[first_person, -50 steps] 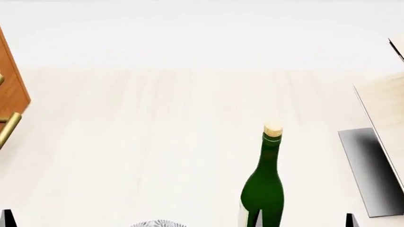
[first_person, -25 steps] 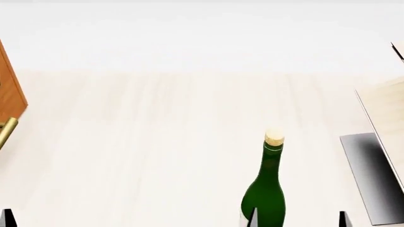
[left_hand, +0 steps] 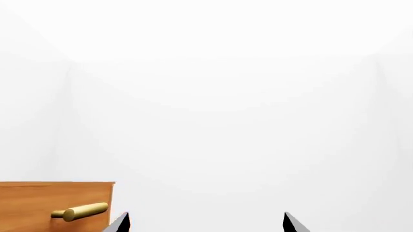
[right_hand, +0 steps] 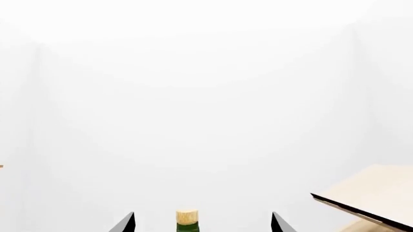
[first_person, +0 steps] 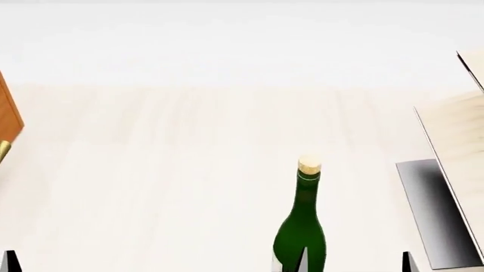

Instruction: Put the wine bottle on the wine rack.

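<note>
Head view shows the right gripper [first_person: 354, 262] at the near edge, its two dark fingertips spread wide, one crossing the wine bottle [first_person: 301, 238] and the other well to its right; it probably holds nothing, though the bottle's base is cut off. The left gripper [left_hand: 206, 221] is also wide and empty, near the cabinet [left_hand: 55, 205]. The bottle stands upright on the table [first_person: 174, 187], with the wine rack [first_person: 446, 170] farther right. A glancing finger could topple the tall bottle.
</note>
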Available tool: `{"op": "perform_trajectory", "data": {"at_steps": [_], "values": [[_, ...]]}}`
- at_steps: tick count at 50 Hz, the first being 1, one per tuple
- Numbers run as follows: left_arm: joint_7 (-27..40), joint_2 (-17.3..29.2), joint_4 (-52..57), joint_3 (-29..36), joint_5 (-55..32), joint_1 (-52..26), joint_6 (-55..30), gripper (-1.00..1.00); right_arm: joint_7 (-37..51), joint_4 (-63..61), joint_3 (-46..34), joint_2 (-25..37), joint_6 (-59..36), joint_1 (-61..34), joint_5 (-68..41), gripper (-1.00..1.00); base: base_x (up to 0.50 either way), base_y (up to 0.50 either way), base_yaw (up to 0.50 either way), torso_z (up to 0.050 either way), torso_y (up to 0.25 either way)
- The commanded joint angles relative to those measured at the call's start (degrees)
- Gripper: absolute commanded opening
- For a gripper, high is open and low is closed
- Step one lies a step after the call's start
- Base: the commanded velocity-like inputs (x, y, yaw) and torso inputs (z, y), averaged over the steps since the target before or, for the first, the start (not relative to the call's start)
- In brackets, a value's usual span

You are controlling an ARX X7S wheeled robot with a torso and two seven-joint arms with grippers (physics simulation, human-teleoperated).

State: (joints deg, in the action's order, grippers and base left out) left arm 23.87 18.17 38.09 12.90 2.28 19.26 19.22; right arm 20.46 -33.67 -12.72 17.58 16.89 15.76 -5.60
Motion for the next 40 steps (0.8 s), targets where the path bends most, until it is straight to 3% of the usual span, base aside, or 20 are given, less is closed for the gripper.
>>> {"op": "perform_trajectory", "data": {"at_steps": [1, 40], "values": [[0.23, 0.22, -0.08, 0.19, -0.01, -0.14, -0.02, 1.0, 0.26, -0.08, -0.15, 0.26, -0.04, -0.02, -0.29, 1.0, 0.0, -0.1, 0.0, 0.0, 0.0], [1.16, 1.0, 0.33, 0.65, -0.03, -0.25, -0.23, 1.0, 1.07, -0.63, -0.74, 1.17, -0.23, -0.16, -0.58, 1.0, 0.0, -0.1, 0.0, 0.0, 0.0]]}}
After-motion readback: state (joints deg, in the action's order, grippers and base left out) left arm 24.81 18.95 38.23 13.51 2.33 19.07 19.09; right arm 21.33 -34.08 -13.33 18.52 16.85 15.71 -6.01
